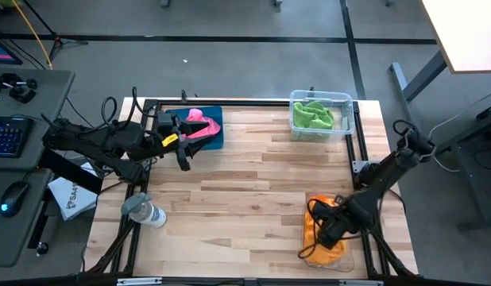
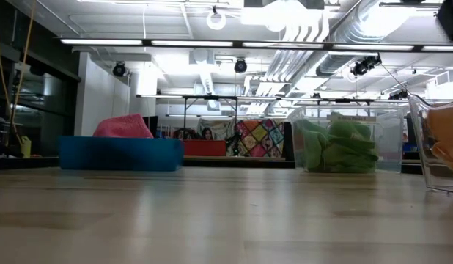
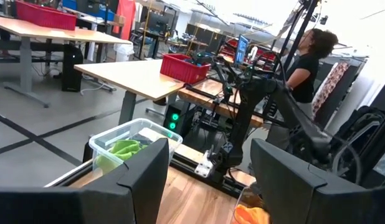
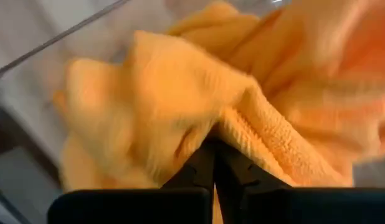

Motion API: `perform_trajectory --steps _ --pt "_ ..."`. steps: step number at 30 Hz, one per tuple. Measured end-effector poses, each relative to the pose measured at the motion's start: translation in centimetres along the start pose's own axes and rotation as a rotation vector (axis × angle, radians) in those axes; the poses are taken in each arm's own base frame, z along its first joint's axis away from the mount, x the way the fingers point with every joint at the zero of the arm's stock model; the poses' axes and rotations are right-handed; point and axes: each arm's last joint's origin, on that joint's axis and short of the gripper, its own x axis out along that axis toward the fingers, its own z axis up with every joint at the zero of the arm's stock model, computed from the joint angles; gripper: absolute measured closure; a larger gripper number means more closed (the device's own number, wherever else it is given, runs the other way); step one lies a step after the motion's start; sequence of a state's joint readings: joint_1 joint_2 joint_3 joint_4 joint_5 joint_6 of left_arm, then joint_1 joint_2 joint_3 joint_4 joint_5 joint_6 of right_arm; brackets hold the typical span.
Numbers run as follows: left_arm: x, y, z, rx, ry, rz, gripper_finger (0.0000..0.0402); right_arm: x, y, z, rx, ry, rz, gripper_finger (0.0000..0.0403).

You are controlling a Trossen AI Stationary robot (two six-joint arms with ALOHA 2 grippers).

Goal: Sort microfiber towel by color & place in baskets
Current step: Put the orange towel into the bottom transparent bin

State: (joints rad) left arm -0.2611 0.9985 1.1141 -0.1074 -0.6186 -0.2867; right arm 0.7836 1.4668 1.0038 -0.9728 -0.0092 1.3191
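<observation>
The orange towels (image 1: 315,232) fill a clear bin (image 1: 341,266) at the table's near right corner, and my right gripper (image 1: 331,229) is down among them, shut on orange cloth (image 4: 180,93). Pink towels (image 1: 199,125) lie heaped in the teal tray (image 1: 216,143) at the far left; the heap (image 2: 124,126) rises above the tray wall (image 2: 120,154). Green towels (image 1: 313,115) sit in the clear bin (image 1: 345,99) at the far right. My left gripper (image 1: 187,145) is open and empty, held in the air beside the teal tray, facing the green bin (image 3: 127,149). My right gripper pinches a fold of an orange towel (image 4: 233,121) between its two shut fingertips (image 4: 205,163). The fingers come from above, almost straight down into the bin. The cloth bunches slack around the tips. One layer or several, I cannot tell.
A grey-capped clear bottle (image 1: 146,210) lies on the table's near left edge. The wooden table top (image 1: 245,199) between the bins is bare. A black frame rail (image 1: 253,102) runs along the far edge. A person (image 3: 308,56) stands beyond the table's right side.
</observation>
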Motion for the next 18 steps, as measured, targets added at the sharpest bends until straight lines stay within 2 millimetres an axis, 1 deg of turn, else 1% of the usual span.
perform_trajectory --steps 3,6,8,10,11,13,15,18 --pt "0.0 0.0 0.0 0.0 0.0 0.0 0.0186 2.1 -0.6 0.5 0.008 0.014 -0.008 0.0403" --pt "0.0 0.0 0.0 -0.001 0.0 0.0 0.0186 3.7 -1.0 0.6 0.018 0.038 0.011 0.0403" --pt "0.0 0.0 0.0 -0.001 0.0 0.0 0.0186 4.3 -1.1 0.6 0.019 0.045 0.031 0.0403" --pt "0.0 0.0 0.0 -0.001 0.0 0.0 0.0186 4.3 -1.2 0.5 0.018 0.061 0.041 0.0403" --pt "0.0 0.0 0.0 0.0 0.0 0.0 0.0186 4.1 -1.1 0.5 0.013 0.072 0.045 0.0403" --pt "0.0 0.0 0.0 0.0 0.0 0.0 0.0186 3.0 -0.8 0.5 -0.011 0.076 0.063 0.0403" --pt "0.0 0.0 0.0 0.002 0.0 0.0 0.0186 0.9 -0.4 0.6 -0.036 0.057 0.106 0.0403" --pt "0.0 0.0 0.0 0.028 0.0 0.0 0.0186 -2.9 -0.1 0.7 -0.075 0.007 0.146 0.0403"
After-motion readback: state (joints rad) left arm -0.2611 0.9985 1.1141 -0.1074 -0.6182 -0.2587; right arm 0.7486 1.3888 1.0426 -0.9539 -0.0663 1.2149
